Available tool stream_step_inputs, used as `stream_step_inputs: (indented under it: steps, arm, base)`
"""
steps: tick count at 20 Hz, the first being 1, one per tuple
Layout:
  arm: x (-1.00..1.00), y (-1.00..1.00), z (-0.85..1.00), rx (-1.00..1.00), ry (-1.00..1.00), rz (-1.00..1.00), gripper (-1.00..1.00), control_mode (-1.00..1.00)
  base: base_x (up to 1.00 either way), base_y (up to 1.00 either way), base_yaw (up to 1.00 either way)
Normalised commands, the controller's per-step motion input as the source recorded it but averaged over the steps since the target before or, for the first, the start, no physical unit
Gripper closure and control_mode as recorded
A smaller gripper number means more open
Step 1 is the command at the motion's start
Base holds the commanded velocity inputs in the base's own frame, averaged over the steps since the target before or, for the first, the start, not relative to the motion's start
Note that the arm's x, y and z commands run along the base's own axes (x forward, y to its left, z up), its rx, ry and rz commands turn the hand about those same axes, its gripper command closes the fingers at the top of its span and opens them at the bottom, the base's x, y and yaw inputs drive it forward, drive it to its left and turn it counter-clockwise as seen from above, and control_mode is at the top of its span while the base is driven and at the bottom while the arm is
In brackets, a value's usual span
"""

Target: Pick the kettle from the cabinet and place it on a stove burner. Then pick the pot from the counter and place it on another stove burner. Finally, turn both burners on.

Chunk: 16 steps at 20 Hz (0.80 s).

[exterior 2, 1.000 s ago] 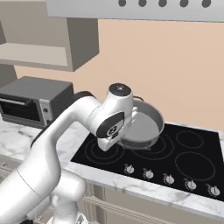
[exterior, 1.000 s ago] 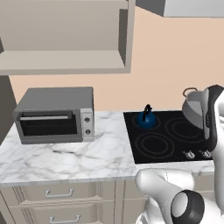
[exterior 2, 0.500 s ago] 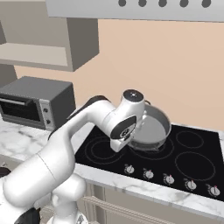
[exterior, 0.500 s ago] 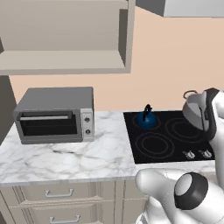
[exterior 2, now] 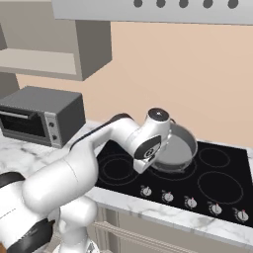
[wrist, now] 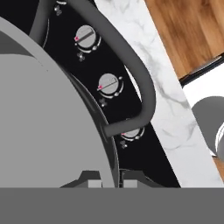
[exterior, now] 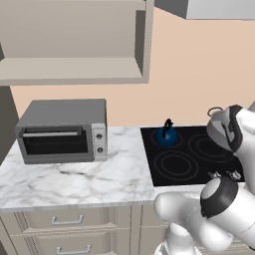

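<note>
The grey pot (exterior 2: 179, 148) hangs low over the middle back of the black cooktop (exterior 2: 221, 184); I cannot tell whether it touches the glass. My gripper (wrist: 110, 180) is shut on the pot's rim (wrist: 52, 109), beside its loop handle (wrist: 141, 83). In the left base view the pot (exterior: 217, 130) sits behind my wrist at the right edge. The small dark-blue kettle (exterior: 167, 135) stands upright on the back-left burner. The front-left burner (exterior: 175, 164) is bare. Knobs (wrist: 108, 84) line the cooktop's front edge just below the pot. The open cabinet (exterior: 74, 69) hangs up on the left.
A boxy grey toaster oven (exterior: 62, 129) stands on the marble counter (exterior: 74, 174) left of the cooktop. A range hood (exterior 2: 148, 10) hangs above the stove. The right-hand burners (exterior 2: 220, 185) are bare. Wooden floor shows beyond the counter edge in the hand view.
My wrist has carried the pot a little to the right and slightly lower over the cooktop. The kettle has stayed put.
</note>
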Motion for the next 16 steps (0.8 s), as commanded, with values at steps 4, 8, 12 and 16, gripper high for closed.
stream_step_inputs:
  steps: [4, 8, 12, 16]
  arm:
    - [0.32, -0.11, -0.35, -0.04, 0.05, 0.0, 1.0, -1.0]
    - [0.32, -0.08, -0.31, -0.04, 0.01, 0.0, 1.0, -1.0]
    - [0.27, -0.04, -0.22, -0.02, 0.0, 0.0, 1.0, -1.0]
    - [0.2, -0.03, -0.24, 0.0, 0.0, 0.01, 1.0, -1.0]
  base:
    - [0.0, 0.0, 0.0]
    - [0.0, 0.0, 0.0]
    - [0.0, 0.0, 0.0]
    - [0.0, 0.0, 0.0]
